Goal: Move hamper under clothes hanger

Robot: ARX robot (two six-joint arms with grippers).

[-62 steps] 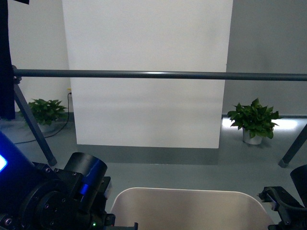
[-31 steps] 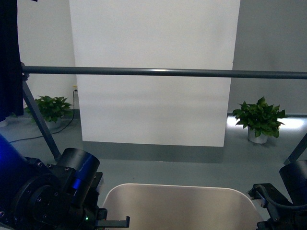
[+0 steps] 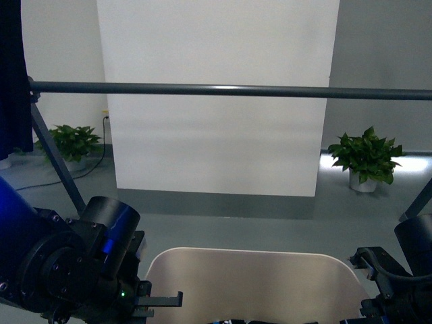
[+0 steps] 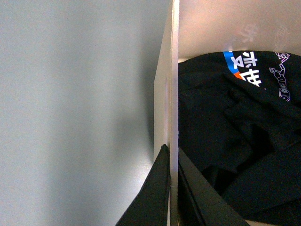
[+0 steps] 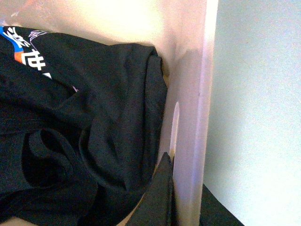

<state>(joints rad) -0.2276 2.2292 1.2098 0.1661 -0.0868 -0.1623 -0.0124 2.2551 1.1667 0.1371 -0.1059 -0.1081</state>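
The beige hamper (image 3: 256, 283) sits low at the front, between my two arms. The clothes hanger's dark grey bar (image 3: 223, 90) runs across the view beyond it, on an angled leg (image 3: 57, 169) at the left. My left gripper (image 4: 172, 155) is shut on the hamper's side wall (image 4: 173, 94), one finger on each side. My right gripper (image 5: 181, 165) is shut on the opposite wall (image 5: 200, 94) near its slot handle (image 5: 175, 125). Dark clothes with blue and white print (image 4: 235, 122) fill the hamper and also show in the right wrist view (image 5: 84, 127).
A white panel (image 3: 216, 101) stands behind the bar. Potted plants stand at the far left (image 3: 71, 143) and far right (image 3: 364, 158). A dark garment (image 3: 12, 74) hangs at the left end of the bar. The rack's right leg (image 3: 418, 202) shows at the edge. Grey floor (image 3: 270, 229) lies ahead.
The bar has risen in the front view and the scene has shifted, as my view has tilted down with the hamper held between both grippers.
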